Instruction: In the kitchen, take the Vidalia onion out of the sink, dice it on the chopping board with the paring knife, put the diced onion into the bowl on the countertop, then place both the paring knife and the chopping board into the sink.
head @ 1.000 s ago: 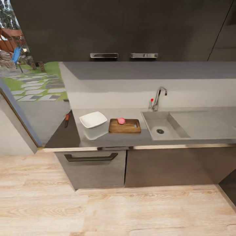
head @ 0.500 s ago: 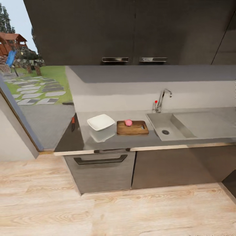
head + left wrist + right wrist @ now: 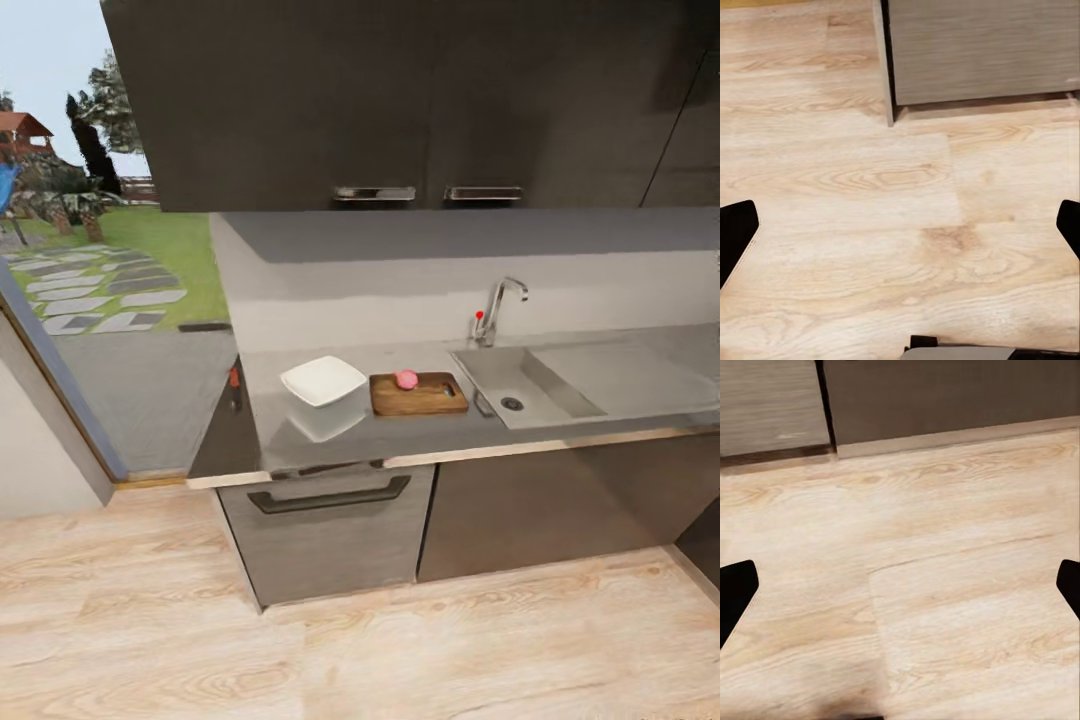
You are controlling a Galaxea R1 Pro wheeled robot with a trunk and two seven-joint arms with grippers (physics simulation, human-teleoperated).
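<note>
One Vidalia onion (image 3: 406, 379) rests on the chopping board (image 3: 419, 394), which lies on the grey tabletop (image 3: 400, 436) just beside the sink (image 3: 520, 385). The bowl (image 3: 323, 380) sits on the board's other side, near it but apart. The paring knife (image 3: 235, 385) lies at the tabletop's far left edge, well apart from the board. Left tool (image 3: 900, 225): fingers spread wide, nothing between them, wooden floor (image 3: 870, 195) beneath. Right tool (image 3: 900, 585): fingers likewise apart and empty, over floor near the dark cabinet fronts (image 3: 945, 394).
</note>
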